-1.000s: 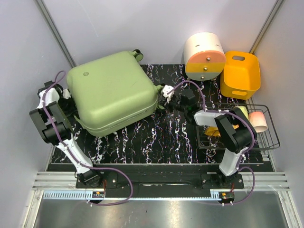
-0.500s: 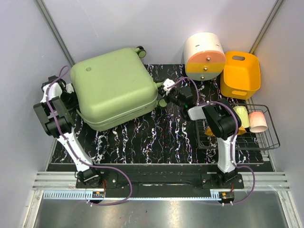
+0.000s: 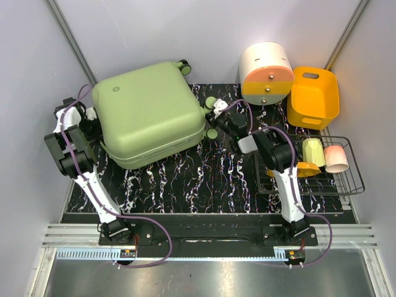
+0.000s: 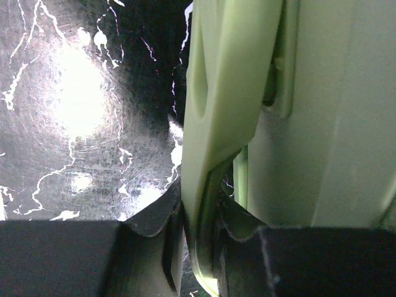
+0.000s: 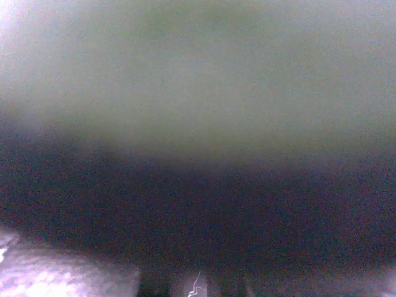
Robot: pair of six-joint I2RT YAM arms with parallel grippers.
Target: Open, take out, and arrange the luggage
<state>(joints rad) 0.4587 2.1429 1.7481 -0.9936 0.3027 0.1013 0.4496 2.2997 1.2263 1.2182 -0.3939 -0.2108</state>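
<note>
Clamping luggage [image 3: 148, 114]; left end effector [image 4: 197, 223].

A pale green hard-shell suitcase [image 3: 151, 111] with rounded corners lies shut, broad face up, askew on the back left of the dark marbled surface [image 3: 204, 179]; small wheels [image 3: 182, 67] line its right side; its handle [image 4: 216, 111] stands off the shell.

Robot lab test cell: 2 arms [image 3: 93, 185] bolted side by side to an aluminium rail [image 3: 352, 235] inside plain grey panel walls [image 3: 25, 93]. Purple cabling [image 3: 162, 224] runs exposed along each arm. Staged props, the luggage [image 3: 151, 114], an orange bin [image 3: 314, 102], a wire basket [image 3: 356, 176], sit on a black marbled mat [image 3: 204, 179].
</note>
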